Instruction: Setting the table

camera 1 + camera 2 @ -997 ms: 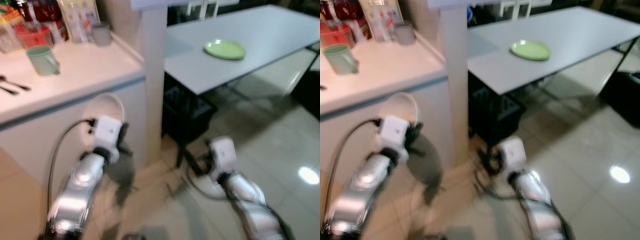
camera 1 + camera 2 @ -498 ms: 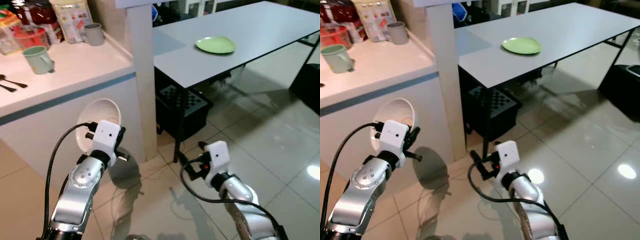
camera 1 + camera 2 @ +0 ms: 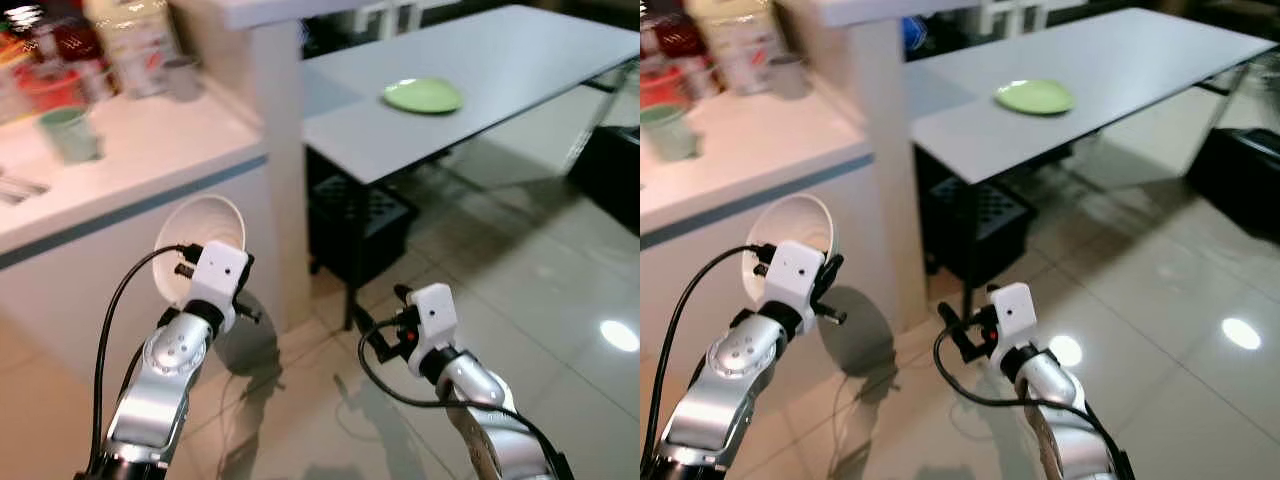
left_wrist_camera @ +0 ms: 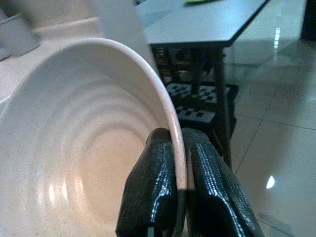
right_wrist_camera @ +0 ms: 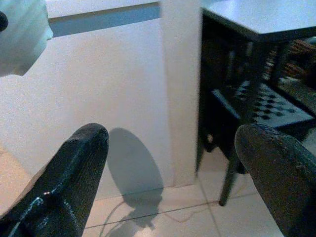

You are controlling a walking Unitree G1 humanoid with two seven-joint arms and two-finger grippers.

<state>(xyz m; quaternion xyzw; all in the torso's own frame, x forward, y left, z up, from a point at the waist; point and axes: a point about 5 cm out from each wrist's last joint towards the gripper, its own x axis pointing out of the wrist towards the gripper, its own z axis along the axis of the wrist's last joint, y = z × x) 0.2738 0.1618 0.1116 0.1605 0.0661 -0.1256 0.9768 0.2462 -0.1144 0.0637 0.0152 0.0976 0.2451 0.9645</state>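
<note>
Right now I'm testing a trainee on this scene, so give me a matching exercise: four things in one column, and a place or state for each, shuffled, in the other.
Things:
1. white bowl
2. green plate
3. green mug
4. right gripper

Places or states:
A. on the grey dining table
B. open, holding nothing
C. on the white counter
D. rim pinched by the left gripper

Pairs: 1-D, 2-A, 3-C, 4-B
</note>
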